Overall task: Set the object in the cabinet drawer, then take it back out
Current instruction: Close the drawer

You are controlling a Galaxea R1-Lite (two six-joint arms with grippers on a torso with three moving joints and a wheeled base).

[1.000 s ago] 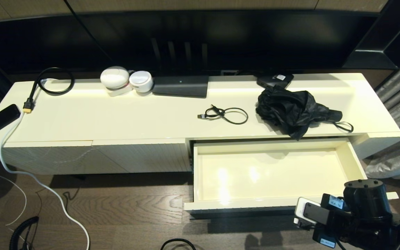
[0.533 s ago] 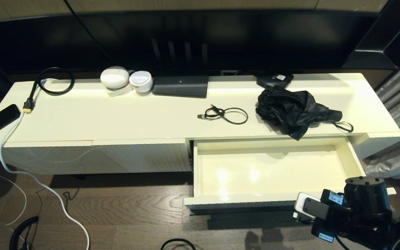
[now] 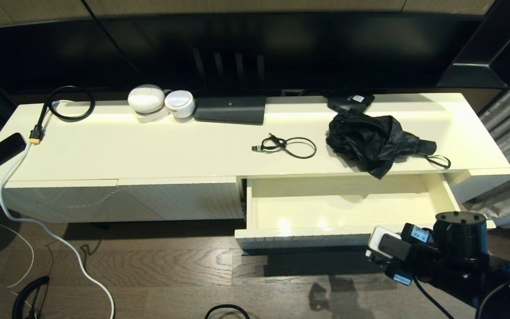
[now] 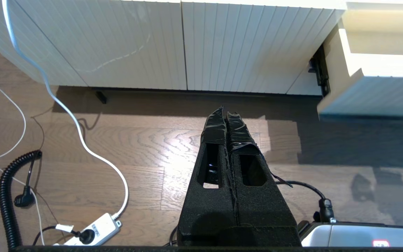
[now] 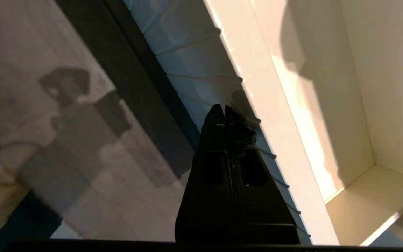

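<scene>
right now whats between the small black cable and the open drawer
Only bare cream cabinet top and its front edge, as the head view shows. The cable lies apart from the umbrella, and the drawer opens just below that edge.

The cabinet drawer [image 3: 326, 208] stands part-open, its bare floor reachable from above — though the black umbrella [image 3: 376, 139] overhangs the cabinet edge above its back. The right gripper [image 5: 224, 113], fingers together, seems to touch the ribbed front.
</scene>
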